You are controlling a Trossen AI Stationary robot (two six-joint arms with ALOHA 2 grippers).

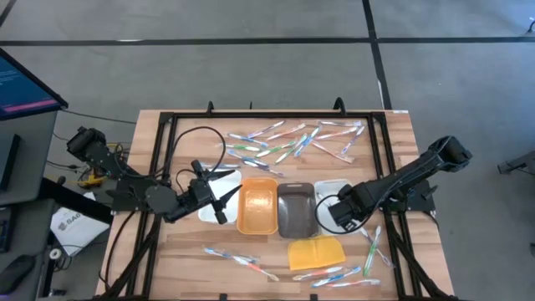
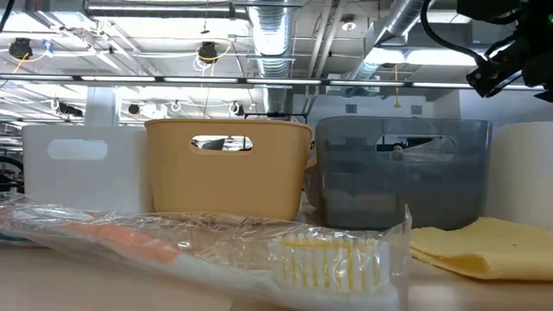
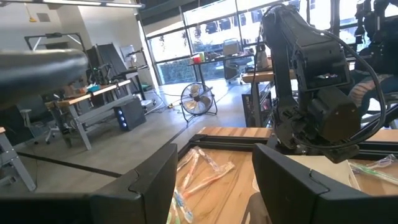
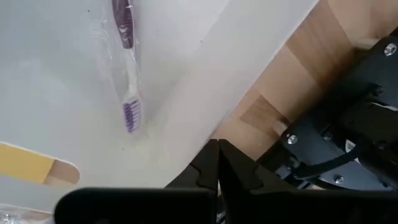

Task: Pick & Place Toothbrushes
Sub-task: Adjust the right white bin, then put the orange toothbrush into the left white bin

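Observation:
Wrapped toothbrushes lie loose on the table: a far cluster [image 1: 292,138], some at the near left [image 1: 238,259] and some at the near right [image 1: 343,274]. One with a purple head [image 4: 127,74] lies flat inside the right white tray [image 1: 334,191]. My right gripper [image 4: 217,163] points down over that tray's right rim, shut, with nothing between its fingers. My left gripper [image 3: 214,186] is held level above the left white tray [image 1: 213,209], open and holding nothing. In the low view, another wrapped toothbrush [image 2: 216,250] lies close to the camera.
An orange tray [image 1: 257,207] and a grey tray [image 1: 295,209] stand side by side between the two white trays. A yellow pad [image 1: 316,251] lies in front of them. The black frame rails [image 1: 159,167] run along the table's edges.

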